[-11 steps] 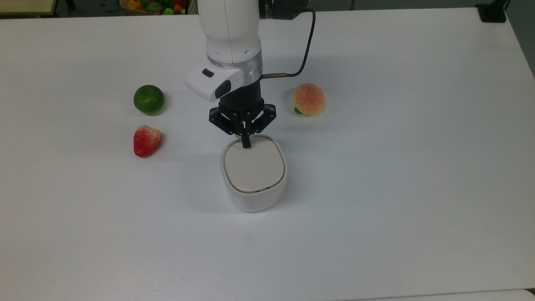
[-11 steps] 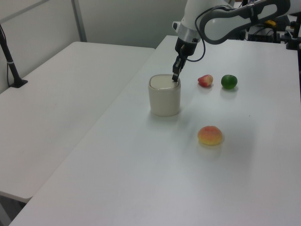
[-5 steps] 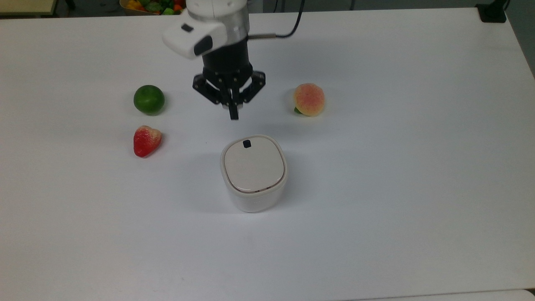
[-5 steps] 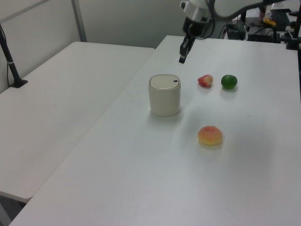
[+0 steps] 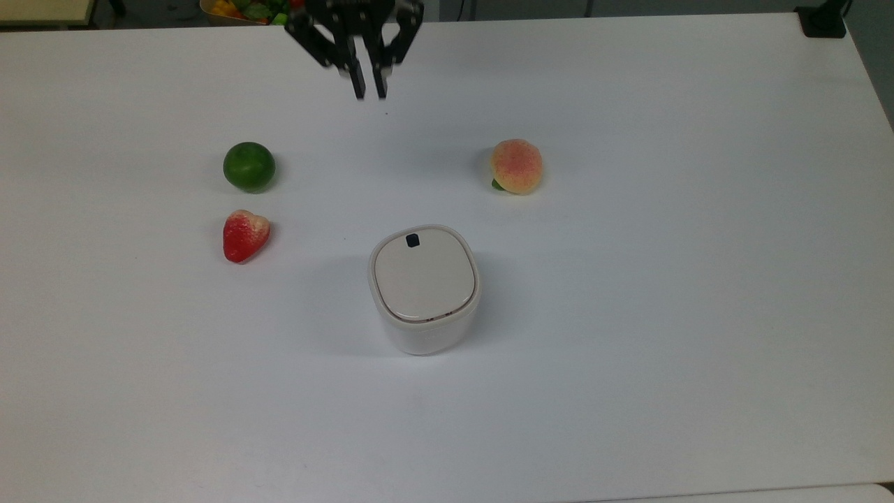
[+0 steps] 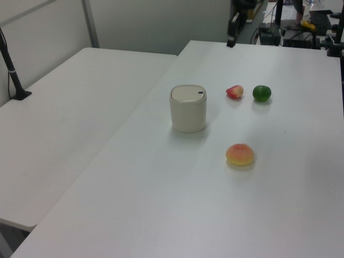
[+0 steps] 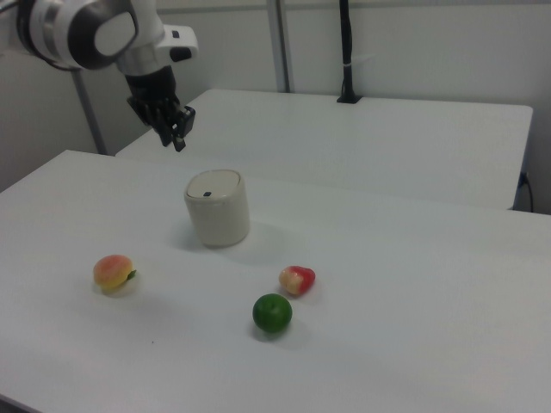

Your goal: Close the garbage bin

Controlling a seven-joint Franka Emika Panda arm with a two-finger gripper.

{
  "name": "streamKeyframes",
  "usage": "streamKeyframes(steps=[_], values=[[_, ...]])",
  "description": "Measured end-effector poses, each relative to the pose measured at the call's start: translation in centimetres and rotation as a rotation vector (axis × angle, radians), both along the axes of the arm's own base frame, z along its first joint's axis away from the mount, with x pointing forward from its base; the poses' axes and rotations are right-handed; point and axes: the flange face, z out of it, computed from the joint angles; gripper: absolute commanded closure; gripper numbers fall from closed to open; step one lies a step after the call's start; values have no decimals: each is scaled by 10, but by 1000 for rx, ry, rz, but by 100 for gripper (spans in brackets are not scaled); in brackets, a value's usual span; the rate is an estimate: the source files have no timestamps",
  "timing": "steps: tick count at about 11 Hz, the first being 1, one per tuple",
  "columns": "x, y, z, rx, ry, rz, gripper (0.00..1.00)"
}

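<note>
The white garbage bin (image 5: 424,332) stands mid-table with its cream lid (image 5: 424,281) lying flat on the rim and the small black latch tab (image 5: 413,240) at the lid's far edge. It also appears in the left view (image 6: 188,113) and the right view (image 7: 218,215). My gripper (image 5: 370,92) hangs high in the air, well away from the bin toward the top view's upper edge. A narrow gap shows between its two black fingers, and nothing is in it. The gripper is also seen in the left view (image 6: 231,41) and the right view (image 7: 179,139).
A green lime (image 5: 248,166) and a red strawberry (image 5: 244,235) lie toward the top view's left of the bin. A peach (image 5: 516,166) lies to its upper right. A basket of fruit (image 5: 255,10) sits beyond the table's far edge.
My gripper lifted off the lid's latch end and drew back, high toward the top view's upper edge. Its fingers parted slightly. The lid stays flat.
</note>
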Motion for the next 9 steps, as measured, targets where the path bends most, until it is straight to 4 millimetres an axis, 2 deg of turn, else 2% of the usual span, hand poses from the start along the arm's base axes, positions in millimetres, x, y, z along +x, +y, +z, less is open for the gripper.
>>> streamKeyframes(steps=[3, 7, 9], values=[[-27, -2, 28, 38, 46, -117, 0], [-59, 2, 43, 35, 93, -111, 0], [-72, 5, 42, 24, 99, -87, 0]])
